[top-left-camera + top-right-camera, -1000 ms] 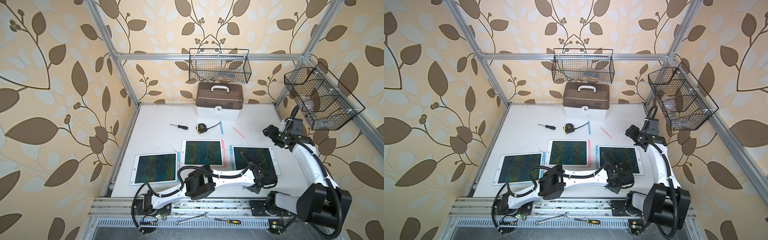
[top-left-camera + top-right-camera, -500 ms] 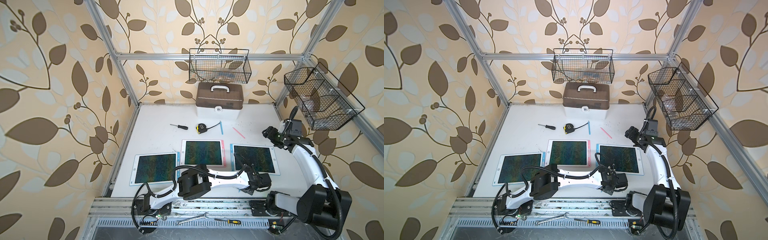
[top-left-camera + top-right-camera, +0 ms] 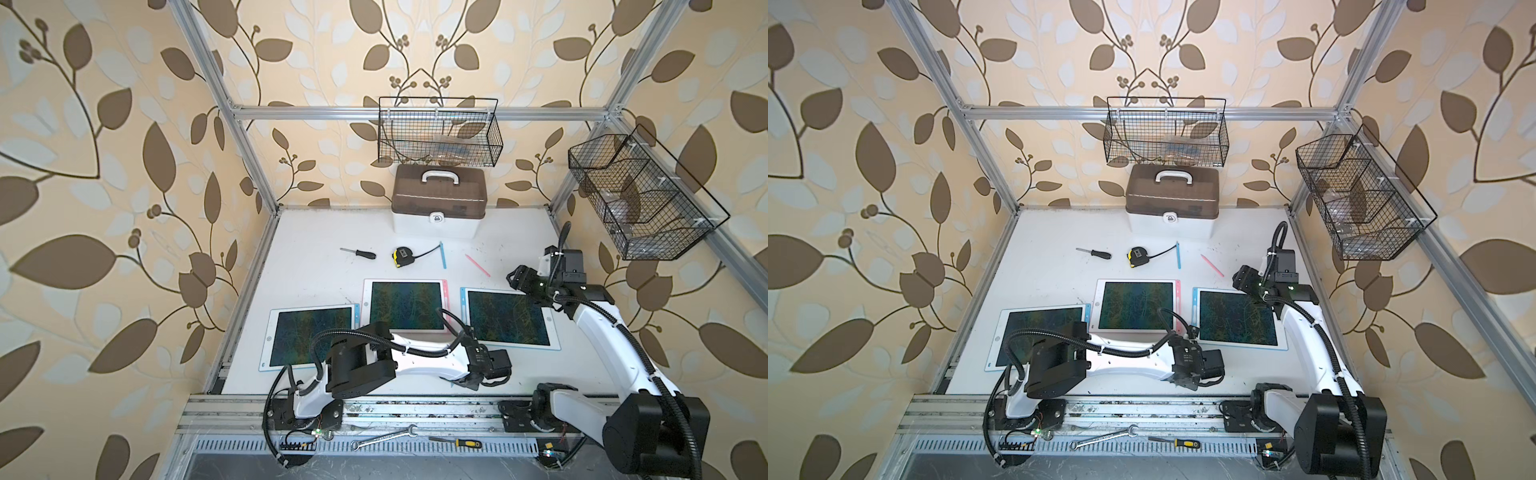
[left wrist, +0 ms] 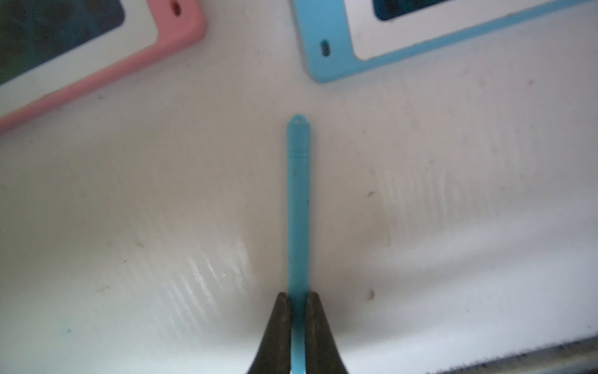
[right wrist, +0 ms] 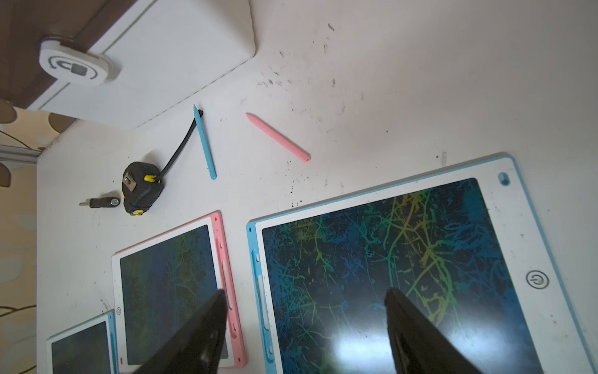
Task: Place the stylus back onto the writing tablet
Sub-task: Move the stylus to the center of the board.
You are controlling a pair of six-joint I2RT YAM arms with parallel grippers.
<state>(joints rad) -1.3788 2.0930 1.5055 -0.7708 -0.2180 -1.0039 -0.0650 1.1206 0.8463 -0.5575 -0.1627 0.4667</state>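
My left gripper (image 4: 298,296) is shut on one end of a thin blue stylus (image 4: 298,200), which points away over the white table. Its far end stops short of the near corners of a pink-framed writing tablet (image 4: 97,64) and a blue-framed one (image 4: 339,68). In both top views the left gripper (image 3: 473,380) (image 3: 1183,380) is low by the table's front edge. Three tablets lie in a row: blue (image 3: 309,334), pink (image 3: 405,305), blue (image 3: 509,318). My right gripper (image 5: 304,294) (image 3: 513,276) hangs open and empty over the right tablet (image 5: 404,259).
A loose blue stylus (image 3: 443,255) and a pink stylus (image 3: 478,265) lie behind the tablets, beside a tape measure (image 3: 402,256) and a screwdriver (image 3: 359,252). A brown-lidded box (image 3: 438,199) stands at the back. Wire baskets (image 3: 438,133) hang on the back and right walls.
My left gripper has closed the last bit on the blue stylus. It has drawn left, away from the right tablet. The right arm has moved left and slightly down.
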